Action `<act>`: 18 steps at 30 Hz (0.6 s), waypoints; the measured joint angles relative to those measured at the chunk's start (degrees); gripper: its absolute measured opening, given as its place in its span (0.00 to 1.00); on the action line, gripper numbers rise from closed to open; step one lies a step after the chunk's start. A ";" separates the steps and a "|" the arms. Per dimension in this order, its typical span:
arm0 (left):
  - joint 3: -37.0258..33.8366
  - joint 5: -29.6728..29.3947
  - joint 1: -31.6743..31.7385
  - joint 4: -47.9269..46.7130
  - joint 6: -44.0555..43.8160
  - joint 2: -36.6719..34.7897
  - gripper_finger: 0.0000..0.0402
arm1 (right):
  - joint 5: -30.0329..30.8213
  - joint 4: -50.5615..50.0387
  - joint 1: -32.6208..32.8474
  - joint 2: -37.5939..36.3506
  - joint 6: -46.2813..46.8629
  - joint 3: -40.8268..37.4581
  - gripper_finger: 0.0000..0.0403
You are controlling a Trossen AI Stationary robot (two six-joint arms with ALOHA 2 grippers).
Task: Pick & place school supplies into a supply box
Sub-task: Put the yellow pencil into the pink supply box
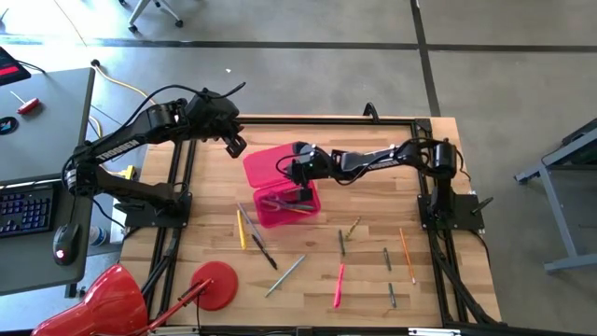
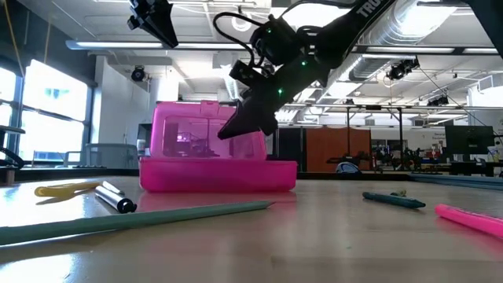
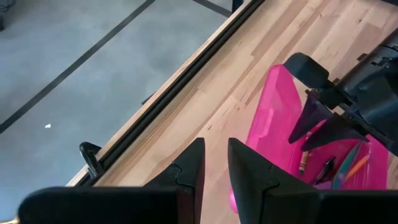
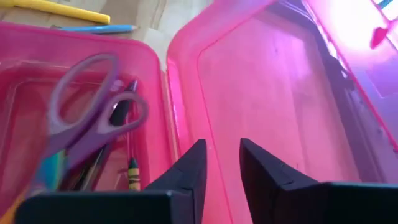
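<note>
one pink supply box (image 1: 278,187), one scissors (image 4: 87,118), one red disc (image 1: 213,283)

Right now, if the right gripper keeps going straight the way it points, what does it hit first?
Probably the open hinged lid of the bright pink plastic supply box; the right gripper points at its inner face, though depth is unclear.

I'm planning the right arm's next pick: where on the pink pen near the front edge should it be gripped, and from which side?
Grip the pink pen at mid-shaft, coming straight down from above. It lies flat on the table with bare wood on both long sides, so fingers should probably straddle its thin width, closing across its length. The right gripper hangs over the supply box, fingers slightly apart.
</note>
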 joint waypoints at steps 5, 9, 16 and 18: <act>0.00 -0.02 0.00 0.00 0.00 0.00 0.25 | 0.54 0.16 0.04 0.00 0.06 0.01 0.19; 0.00 -0.02 0.01 -0.02 0.02 0.00 0.25 | 4.41 2.39 1.27 -1.39 0.02 0.00 0.17; 0.00 0.05 0.00 -0.15 0.00 0.00 0.25 | 15.94 -2.79 6.51 -10.21 -0.01 0.16 0.14; 0.00 0.53 0.01 -0.16 0.00 0.00 0.25 | 21.28 -7.78 9.01 -13.63 0.40 0.21 0.13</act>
